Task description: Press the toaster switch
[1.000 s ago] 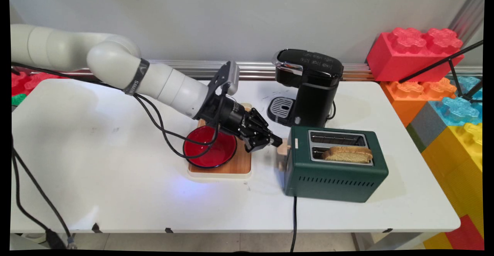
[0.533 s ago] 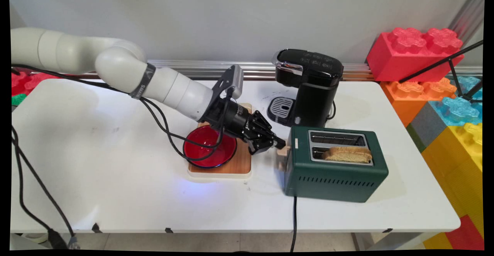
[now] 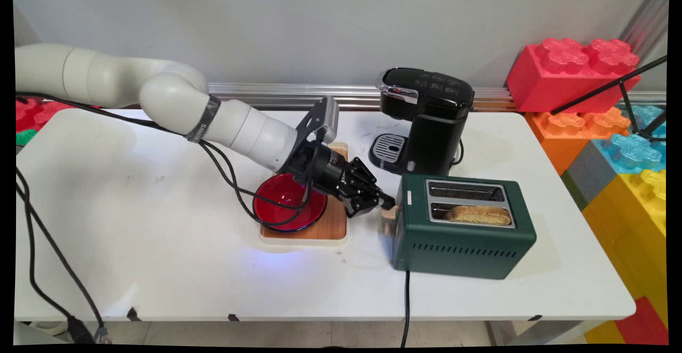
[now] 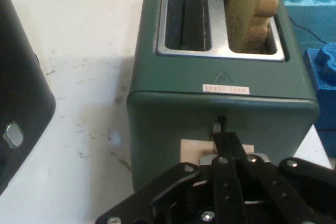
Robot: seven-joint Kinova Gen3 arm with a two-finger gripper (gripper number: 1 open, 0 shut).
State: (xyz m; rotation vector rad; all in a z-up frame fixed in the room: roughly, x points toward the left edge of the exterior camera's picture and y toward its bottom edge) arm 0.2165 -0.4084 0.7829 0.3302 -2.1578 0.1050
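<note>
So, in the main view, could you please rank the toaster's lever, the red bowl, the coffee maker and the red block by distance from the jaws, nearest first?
Gripper:
1. Toaster's lever, right at the tips.
2. Red bowl, behind the gripper, on the wooden board.
3. Coffee maker, toward the wall; close to the bowl's distance, so 2 and 3 are uncertain.
4. Red block, far right corner.

- white arm comes in from left, elbow bent, forearm angled down to the right
- black gripper low, pointing right, fingers pressed together
- black cables loop under wrist

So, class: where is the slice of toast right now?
In the main view, the toast sits in the green toaster's near slot, right of the gripper.
</note>
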